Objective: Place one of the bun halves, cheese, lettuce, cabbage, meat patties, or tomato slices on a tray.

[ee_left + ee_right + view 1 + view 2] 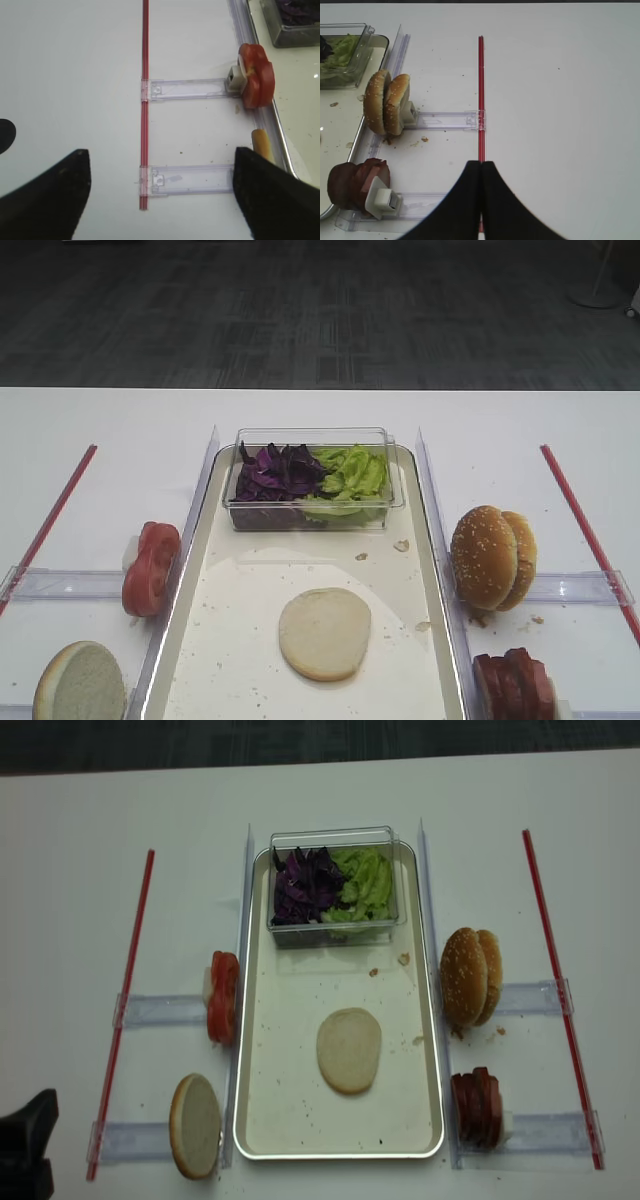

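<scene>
A pale flat bun half [324, 633] [349, 1050] lies on the floor of the long tray [240, 640] [290, 1070]. Another bun half [80, 682] [195, 1125] stands on edge left of the tray, below the tomato slices [150, 568] [257, 82]. The cabbage [275, 472] and lettuce [352, 472] fill a clear box. The meat patties [513, 685] [355, 185] stand right of the tray. No cheese shows. My left gripper [160, 195] hangs open over the bare table left of the tray, holding nothing. My right gripper [481, 170] is part open and empty over a red strip [481, 100].
The clear box [312, 440] sits at the tray's far end. Two sesame-seeded bun halves [492, 556] [385, 102] stand on edge right of the tray. Clear plastic holders [187, 89] and red strips [145, 100] lie on the white table. A black arm part [28, 1140] shows bottom left.
</scene>
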`<action>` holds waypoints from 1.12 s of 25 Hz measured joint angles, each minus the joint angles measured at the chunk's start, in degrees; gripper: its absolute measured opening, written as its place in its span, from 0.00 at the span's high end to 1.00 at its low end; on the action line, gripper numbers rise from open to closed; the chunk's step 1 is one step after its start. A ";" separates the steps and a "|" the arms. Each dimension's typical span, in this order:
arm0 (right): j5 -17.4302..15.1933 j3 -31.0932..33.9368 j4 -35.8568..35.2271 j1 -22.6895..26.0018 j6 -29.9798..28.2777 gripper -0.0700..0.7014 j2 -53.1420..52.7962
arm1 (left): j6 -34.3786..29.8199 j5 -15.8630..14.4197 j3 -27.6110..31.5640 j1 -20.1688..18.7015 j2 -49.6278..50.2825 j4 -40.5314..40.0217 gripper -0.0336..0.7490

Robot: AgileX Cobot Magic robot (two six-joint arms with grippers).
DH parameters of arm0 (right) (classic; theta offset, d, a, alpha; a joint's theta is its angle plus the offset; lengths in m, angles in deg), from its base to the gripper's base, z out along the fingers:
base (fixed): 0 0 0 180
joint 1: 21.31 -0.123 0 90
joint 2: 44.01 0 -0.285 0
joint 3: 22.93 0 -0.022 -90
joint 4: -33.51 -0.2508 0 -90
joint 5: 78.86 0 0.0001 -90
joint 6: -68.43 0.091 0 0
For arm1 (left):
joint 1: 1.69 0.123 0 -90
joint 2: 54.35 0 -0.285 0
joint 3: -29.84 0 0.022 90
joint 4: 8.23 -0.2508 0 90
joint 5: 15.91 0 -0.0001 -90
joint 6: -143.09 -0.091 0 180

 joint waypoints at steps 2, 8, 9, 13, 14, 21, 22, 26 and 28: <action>0.00 0.00 0.00 0.00 0.00 0.44 0.00 | 0.10 -0.37 0.37 0.00 -2.13 0.09 0.27; 0.00 0.00 0.00 0.00 0.00 0.44 0.00 | -0.76 -2.95 0.56 0.04 -8.43 0.09 0.29; 0.00 0.00 0.00 0.00 0.00 0.44 0.00 | -0.76 -3.17 0.56 0.04 -9.54 0.09 0.29; 0.00 0.00 0.00 0.00 0.00 0.44 0.00 | -0.87 -3.49 0.56 0.04 -13.82 0.09 0.29; 0.00 0.00 0.00 0.00 0.00 0.44 0.00 | -0.87 -3.49 0.65 0.04 -14.48 -0.02 0.29; 0.00 0.00 0.04 0.00 0.00 0.44 0.00 | -0.97 -5.69 2.07 0.04 -15.13 -0.10 0.34; 0.00 0.00 0.04 0.00 0.00 0.44 0.00 | -0.97 -5.85 2.16 0.04 -15.13 -0.10 0.35; 0.00 0.00 0.04 0.00 0.00 0.44 0.00 | -0.97 -5.98 2.34 0.04 -15.13 -0.10 0.39; 0.00 0.00 0.04 0.00 0.00 0.44 0.00 | -0.97 -5.98 2.34 0.04 -15.13 -0.10 0.39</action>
